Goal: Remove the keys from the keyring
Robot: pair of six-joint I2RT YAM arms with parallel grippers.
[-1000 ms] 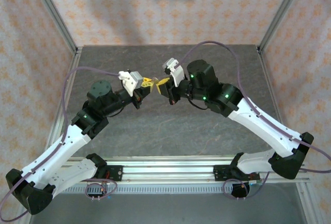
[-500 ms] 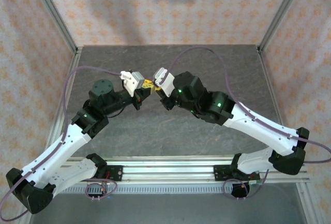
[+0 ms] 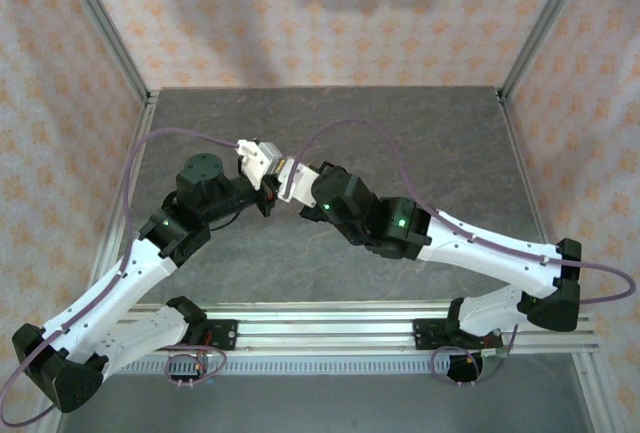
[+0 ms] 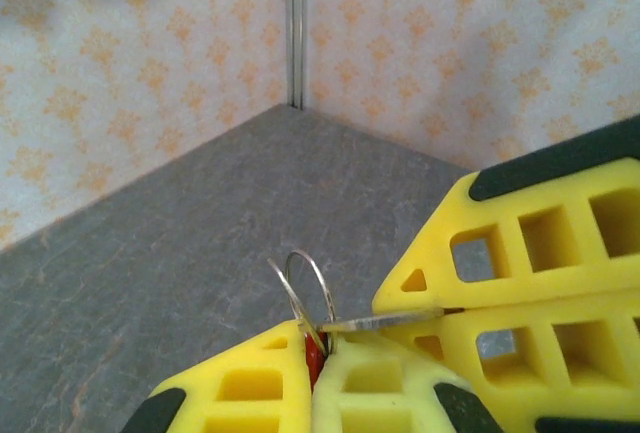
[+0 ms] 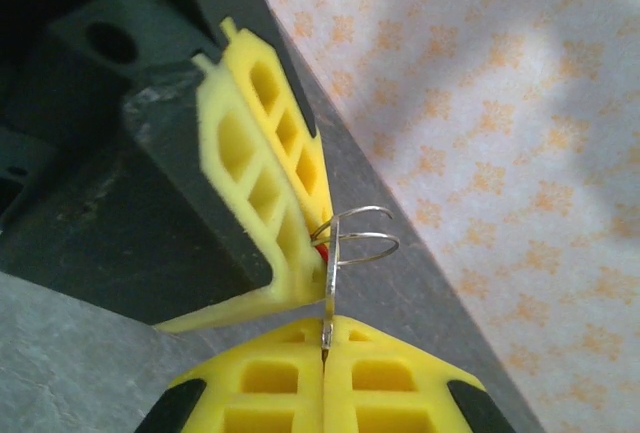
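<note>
Both grippers meet above the middle of the table. My left gripper (image 4: 315, 348) is shut on the wire keyring (image 4: 308, 288), and something red (image 4: 316, 363) is pinched between its yellow pads. The ring's two coils stand up out of those pads. My right gripper (image 5: 325, 338) is shut on a flat silver key (image 5: 328, 293), whose other end reaches the keyring (image 5: 365, 238). In the left wrist view that key (image 4: 385, 323) lies edge-on between the right gripper's fingers (image 4: 520, 253) and the ring. From above, the left gripper (image 3: 268, 177) and the right gripper (image 3: 290, 183) nearly touch.
The dark grey table (image 3: 420, 133) is walled by patterned panels on three sides, with metal posts (image 3: 540, 23) at the corners. Purple cables (image 3: 360, 128) arch over both arms. The aluminium rail (image 3: 330, 325) with the arm bases runs along the near edge.
The right arm has turned its gripper well round, its fingertips staying almost in place close to the left gripper. The left arm has hardly moved. Both grippers stay shut.
</note>
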